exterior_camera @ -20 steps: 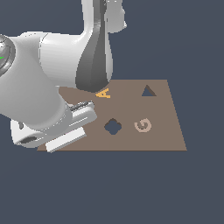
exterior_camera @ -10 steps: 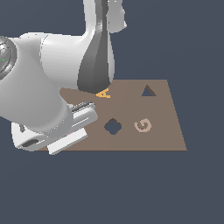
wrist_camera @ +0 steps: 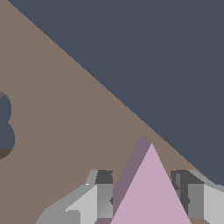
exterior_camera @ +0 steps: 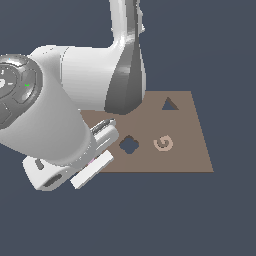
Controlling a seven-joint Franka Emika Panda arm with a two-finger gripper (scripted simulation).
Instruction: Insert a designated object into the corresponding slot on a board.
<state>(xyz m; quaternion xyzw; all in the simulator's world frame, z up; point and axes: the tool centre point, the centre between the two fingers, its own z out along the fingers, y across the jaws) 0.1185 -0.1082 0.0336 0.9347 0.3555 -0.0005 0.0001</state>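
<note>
Since a second ago my arm has swung across and hidden the orange letter. My gripper (wrist_camera: 144, 199) holds the pink-lilac flat triangle piece (wrist_camera: 151, 192) above the brown board (wrist_camera: 65, 131); rigid, light, best pinched across its slanted edges.

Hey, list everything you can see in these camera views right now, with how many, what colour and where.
board: one, brown, flat under the arm
triangular hole: one, dark, far corner of the board at the exterior view's right
clover-shaped hole: one, dark, middle of the board
letter G piece: one, tan, beside the clover hole
triangle piece: one, light pink, between the fingers in the wrist view
arm: one, white and grey, over the board's left part in the exterior view
fingers: two, grey, either side of the triangle piece; holding it
</note>
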